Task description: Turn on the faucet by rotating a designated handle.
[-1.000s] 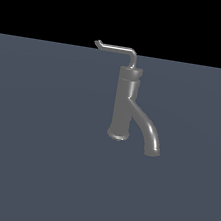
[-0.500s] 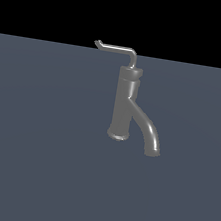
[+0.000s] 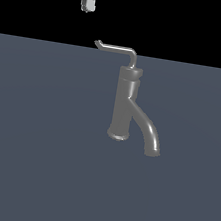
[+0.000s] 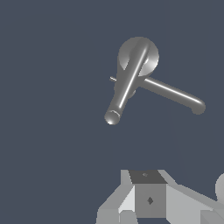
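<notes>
Half a second on, the gripper [image 3: 88, 3] has dropped into the exterior view at about 11 o'clock in the frame, where only black background showed before; the faucet [image 3: 124, 104] and the handle [image 3: 117, 49] sit exactly as they did.

The pale grey gripper hangs against the black backdrop, up and toward 11 o'clock from the handle's upturned tip, well clear of it and touching nothing. Its upper part is cut off by the frame edge, and whether the fingers stand apart or together cannot be told from either view.

On the dark blue-grey surface [image 3: 33, 161], the faucet stands upright just right of centre in the exterior view, its thick spout [image 3: 147, 131] curving down toward 5 o'clock. The thin rod rises from the rounded cap and runs level toward 9 o'clock.

From the wrist view, looking down, the faucet [image 4: 138, 57] lies beyond the gripper's grey housing [image 4: 148, 199], with open floor between them and nothing in the way.
</notes>
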Action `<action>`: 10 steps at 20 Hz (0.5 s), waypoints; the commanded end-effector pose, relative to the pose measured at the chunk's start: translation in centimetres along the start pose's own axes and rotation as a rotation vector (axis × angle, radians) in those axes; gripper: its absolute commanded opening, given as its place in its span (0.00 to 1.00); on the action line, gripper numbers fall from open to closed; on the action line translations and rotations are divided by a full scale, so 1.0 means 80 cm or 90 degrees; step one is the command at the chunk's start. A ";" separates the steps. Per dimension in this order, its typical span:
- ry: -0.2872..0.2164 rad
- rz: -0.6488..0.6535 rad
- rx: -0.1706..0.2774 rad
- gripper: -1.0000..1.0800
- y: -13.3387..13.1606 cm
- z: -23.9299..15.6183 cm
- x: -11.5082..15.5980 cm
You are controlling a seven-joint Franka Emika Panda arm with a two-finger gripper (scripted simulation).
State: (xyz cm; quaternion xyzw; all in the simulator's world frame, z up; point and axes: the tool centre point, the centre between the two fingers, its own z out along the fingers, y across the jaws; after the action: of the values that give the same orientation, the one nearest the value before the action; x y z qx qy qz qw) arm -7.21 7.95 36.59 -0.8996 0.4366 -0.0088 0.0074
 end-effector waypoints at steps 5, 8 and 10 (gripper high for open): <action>-0.002 0.094 -0.004 0.00 -0.030 0.031 0.028; -0.002 0.136 -0.007 0.00 -0.041 0.045 0.043; -0.002 0.162 -0.008 0.00 -0.048 0.053 0.052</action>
State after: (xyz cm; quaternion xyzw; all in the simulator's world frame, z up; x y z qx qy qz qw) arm -2.25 7.26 32.97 -0.8458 0.5335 -0.0037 0.0040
